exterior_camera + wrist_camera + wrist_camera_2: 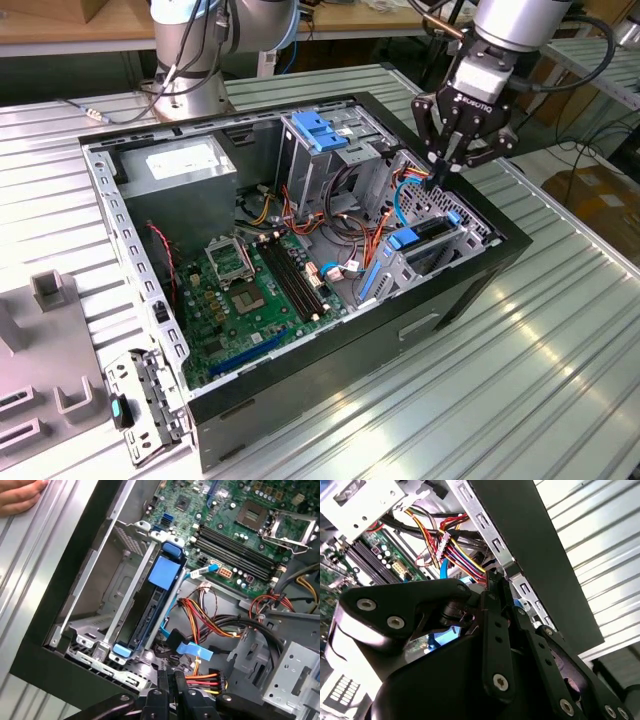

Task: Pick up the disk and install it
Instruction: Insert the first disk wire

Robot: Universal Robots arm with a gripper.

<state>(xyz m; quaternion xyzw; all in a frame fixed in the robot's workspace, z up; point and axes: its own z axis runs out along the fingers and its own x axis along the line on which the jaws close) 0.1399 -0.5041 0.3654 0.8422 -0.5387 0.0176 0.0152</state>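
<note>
Pincer (447,163) pinched on cable connector, above case's far right edge | disk (150,611) sits in bay | looks heavy, stiff, fragile; grab blue rails

Ribbed metal tabletop (560,330) — wooden bench (70,28) behind

You see an open computer case (470,290) mid-frame, motherboard (250,290) lower left inside, grey power supply box (185,165) upper left.
</note>
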